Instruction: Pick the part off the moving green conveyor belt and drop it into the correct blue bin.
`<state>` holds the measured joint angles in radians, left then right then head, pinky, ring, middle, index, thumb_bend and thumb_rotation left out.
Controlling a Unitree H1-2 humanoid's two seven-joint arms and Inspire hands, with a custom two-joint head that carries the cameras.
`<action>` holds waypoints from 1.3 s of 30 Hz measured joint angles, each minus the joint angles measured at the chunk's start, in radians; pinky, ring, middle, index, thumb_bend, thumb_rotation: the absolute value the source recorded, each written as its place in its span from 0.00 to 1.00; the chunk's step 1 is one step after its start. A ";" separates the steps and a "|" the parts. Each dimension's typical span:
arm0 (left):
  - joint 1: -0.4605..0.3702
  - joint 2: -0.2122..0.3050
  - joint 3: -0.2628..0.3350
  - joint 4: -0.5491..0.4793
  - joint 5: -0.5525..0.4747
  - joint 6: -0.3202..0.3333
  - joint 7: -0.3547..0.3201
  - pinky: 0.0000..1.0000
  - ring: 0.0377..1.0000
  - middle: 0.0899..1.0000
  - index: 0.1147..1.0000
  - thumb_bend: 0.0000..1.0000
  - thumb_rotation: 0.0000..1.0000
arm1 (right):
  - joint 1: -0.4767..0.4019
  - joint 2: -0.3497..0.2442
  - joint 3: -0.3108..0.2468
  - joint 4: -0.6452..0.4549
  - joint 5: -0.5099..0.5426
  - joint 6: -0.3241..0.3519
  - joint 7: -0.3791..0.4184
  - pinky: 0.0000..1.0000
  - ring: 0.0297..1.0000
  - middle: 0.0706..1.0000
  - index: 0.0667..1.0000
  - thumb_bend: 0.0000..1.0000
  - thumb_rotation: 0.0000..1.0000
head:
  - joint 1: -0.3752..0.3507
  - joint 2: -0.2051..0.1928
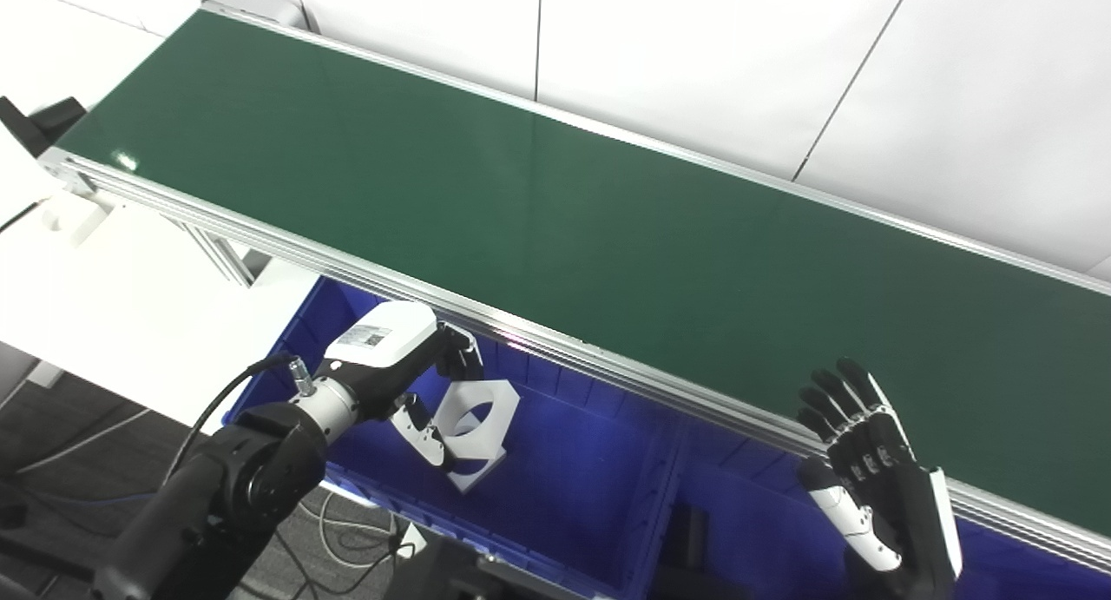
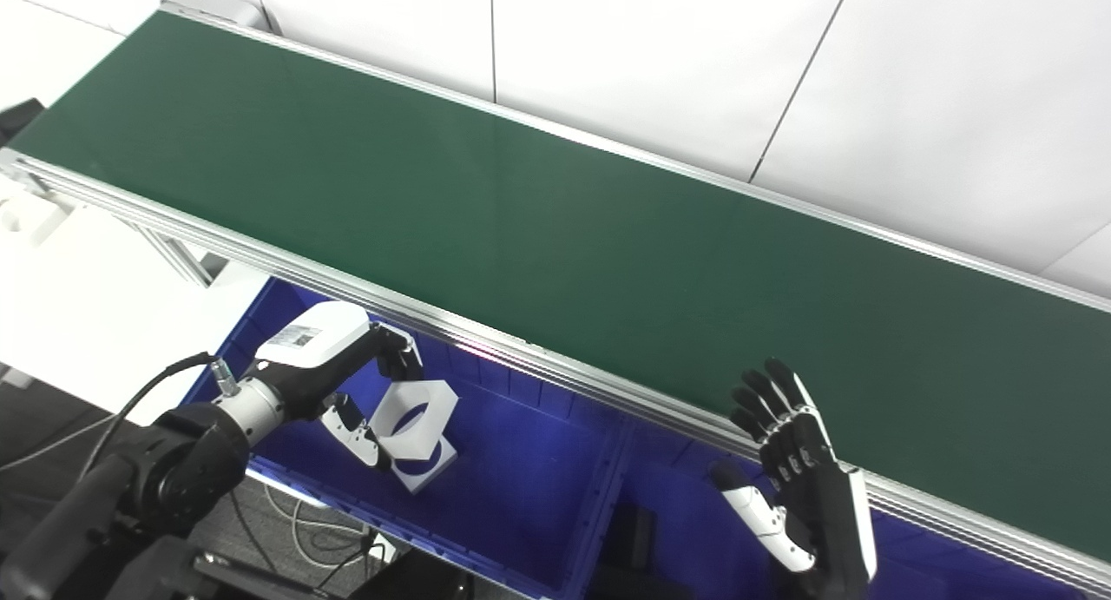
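Note:
A white part (image 1: 482,418) with a large round hole hangs inside the left blue bin (image 1: 573,487), below the belt's near rail. My left hand (image 1: 404,361) is shut on it, with fingers over its top edge and the thumb against its lower left side. The green conveyor belt (image 1: 555,209) runs diagonally across the view and carries nothing. At the lower right my right hand (image 1: 868,461) stands open, fingers spread and upright, just in front of the belt's rail and above the right blue bin (image 1: 746,513).
The aluminium rail (image 1: 608,365) along the belt's near side overhangs both bins. A dark object (image 2: 638,526) lies in the right bin. A white table (image 1: 130,305) stands at the left, and cables trail on the floor below.

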<state>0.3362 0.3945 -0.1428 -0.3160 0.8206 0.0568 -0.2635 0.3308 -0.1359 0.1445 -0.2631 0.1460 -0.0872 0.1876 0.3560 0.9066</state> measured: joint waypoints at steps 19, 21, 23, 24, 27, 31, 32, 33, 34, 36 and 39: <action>-0.019 0.003 -0.045 0.089 0.062 -0.006 0.050 0.66 0.64 0.57 0.43 0.52 0.03 | 0.002 0.008 0.004 0.000 -0.017 0.001 0.000 0.81 0.84 0.85 0.90 0.66 0.40 | -0.029 -0.018; -0.019 0.003 -0.044 0.089 0.064 -0.006 0.052 0.67 0.67 0.64 0.43 0.52 0.05 | 0.002 0.010 0.005 0.000 -0.018 0.001 0.000 0.81 0.84 0.85 0.90 0.66 0.40 | -0.031 -0.020; -0.019 0.003 -0.045 0.088 0.079 -0.002 0.052 0.68 0.74 0.78 0.75 0.74 0.04 | 0.002 0.011 0.006 0.000 -0.020 0.001 0.000 0.80 0.84 0.85 0.90 0.66 0.40 | -0.037 -0.022; -0.018 0.003 -0.044 0.088 0.085 0.002 0.052 0.70 0.78 0.83 0.81 0.78 0.04 | 0.002 0.012 0.006 0.000 -0.021 0.000 0.000 0.80 0.83 0.84 0.89 0.67 0.40 | -0.038 -0.025; -0.016 0.003 -0.042 0.087 0.090 0.012 0.052 0.76 0.88 0.94 0.94 0.87 0.04 | 0.003 0.014 0.006 0.001 -0.025 0.000 0.000 0.79 0.83 0.84 0.89 0.67 0.40 | -0.041 -0.026; -0.016 0.003 -0.042 0.082 0.095 0.033 0.045 0.81 0.92 0.97 1.00 0.89 0.04 | 0.003 0.016 0.006 0.001 -0.026 0.000 0.000 0.80 0.83 0.85 0.89 0.67 0.39 | -0.043 -0.026; -0.015 0.003 -0.042 0.081 0.096 0.039 0.042 0.82 0.92 0.97 1.00 0.89 0.04 | 0.003 0.016 0.006 0.001 -0.026 0.000 0.000 0.80 0.83 0.85 0.90 0.66 0.38 | -0.043 -0.026; -0.014 0.003 -0.043 0.080 0.096 0.045 0.034 0.83 0.92 0.98 1.00 0.89 0.03 | 0.004 0.016 0.006 0.001 -0.025 0.000 0.000 0.79 0.83 0.85 0.90 0.67 0.38 | -0.043 -0.026; -0.013 0.003 -0.043 0.079 0.096 0.046 0.029 0.83 0.92 0.98 1.00 0.89 0.03 | 0.004 0.016 0.006 0.001 -0.024 0.000 0.000 0.79 0.83 0.85 0.89 0.67 0.38 | -0.043 -0.026; -0.012 0.003 -0.045 0.076 0.097 0.051 0.024 0.83 0.93 0.97 1.00 0.89 0.02 | 0.004 0.016 0.006 0.002 -0.024 0.000 0.000 0.79 0.83 0.84 0.89 0.67 0.38 | -0.052 -0.034; -0.009 0.003 -0.044 0.062 0.107 0.053 0.023 0.82 0.91 0.95 0.98 0.89 0.01 | 0.004 0.016 0.006 0.005 -0.026 0.000 0.000 0.79 0.83 0.84 0.89 0.67 0.38 | -0.058 -0.035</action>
<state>0.3272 0.3975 -0.1873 -0.2543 0.9272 0.1098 -0.2404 0.3352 -0.1197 0.1502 -0.2580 0.1198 -0.0869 0.1872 0.2976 0.8713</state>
